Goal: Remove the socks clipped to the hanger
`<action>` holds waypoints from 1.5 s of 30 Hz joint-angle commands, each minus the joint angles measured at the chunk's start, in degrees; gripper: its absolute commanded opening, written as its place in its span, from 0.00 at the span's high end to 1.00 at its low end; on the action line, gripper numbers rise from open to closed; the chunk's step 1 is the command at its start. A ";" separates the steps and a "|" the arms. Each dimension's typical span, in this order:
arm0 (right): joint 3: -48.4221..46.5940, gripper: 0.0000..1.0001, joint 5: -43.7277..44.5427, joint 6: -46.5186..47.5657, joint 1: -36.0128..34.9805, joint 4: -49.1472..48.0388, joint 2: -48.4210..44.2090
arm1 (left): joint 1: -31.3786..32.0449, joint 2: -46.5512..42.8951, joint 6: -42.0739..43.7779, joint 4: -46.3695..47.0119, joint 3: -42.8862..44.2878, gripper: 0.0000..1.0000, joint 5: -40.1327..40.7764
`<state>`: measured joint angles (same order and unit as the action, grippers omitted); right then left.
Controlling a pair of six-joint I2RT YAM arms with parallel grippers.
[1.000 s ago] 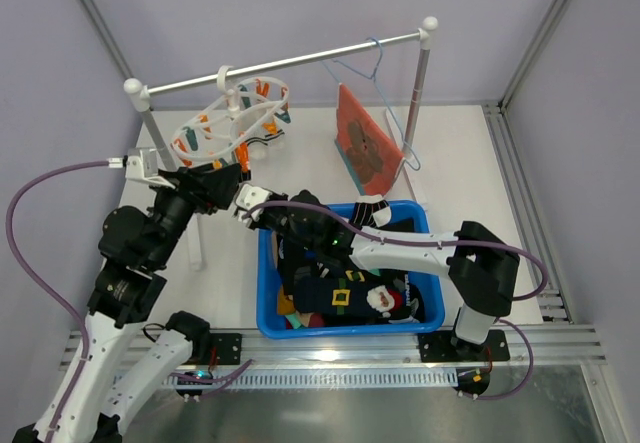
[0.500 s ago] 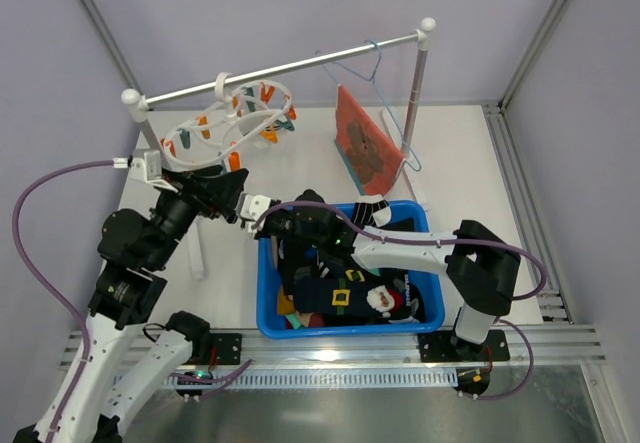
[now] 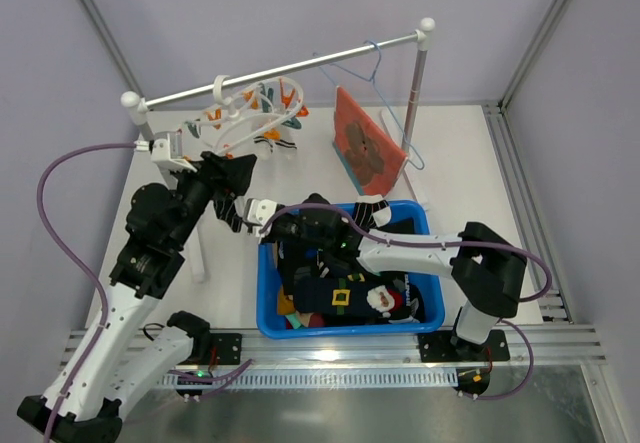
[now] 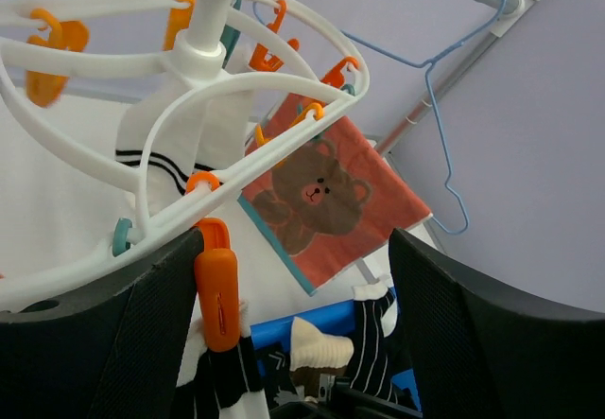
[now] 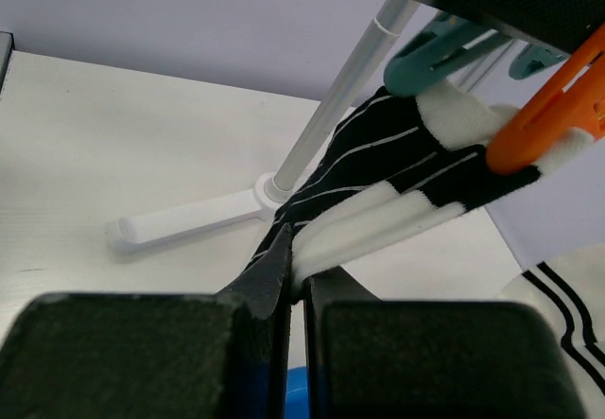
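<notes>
Hanging striped sock [image 5: 378, 168] sits pinched inside the right gripper [image 5: 295, 285].

Our left arm [image 3: 150, 253] is reaching up toward the desk's far-left corner, and the left gripper [image 3: 238, 175] has its fingers spread wide. Our right arm [image 3: 420, 253] stretches low across to the left, right gripper [image 5: 295, 287] pinched tight on a striped sock [image 5: 378, 168].
</notes>
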<state>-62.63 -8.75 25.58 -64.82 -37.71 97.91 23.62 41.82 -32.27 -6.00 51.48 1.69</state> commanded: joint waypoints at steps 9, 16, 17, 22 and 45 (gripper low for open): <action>1.02 0.96 -1.09 -0.09 -1.54 1.06 -3.95 | 0.11 -1.31 0.98 -1.56 1.95 0.21 1.91; 1.11 0.96 -0.48 0.08 -1.45 2.47 -4.22 | 0.11 0.36 1.59 -2.70 2.57 0.21 2.61; 1.37 0.96 -0.39 0.17 -1.54 2.56 -4.65 | 0.11 0.63 1.77 -2.96 2.66 0.21 2.79; 3.21 0.96 0.84 0.87 -1.54 2.56 -7.20 | 0.11 0.80 2.56 -3.49 2.04 0.21 2.09; 11.39 0.96 -6.79 -0.09 -1.28 8.35 -23.19 | -0.94 -2.37 0.55 12.40 -5.95 0.00 -18.39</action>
<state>-51.81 -8.91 26.79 -65.41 -30.74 77.45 23.81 38.50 -31.14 -0.75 46.92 -13.26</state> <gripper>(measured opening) 0.046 0.994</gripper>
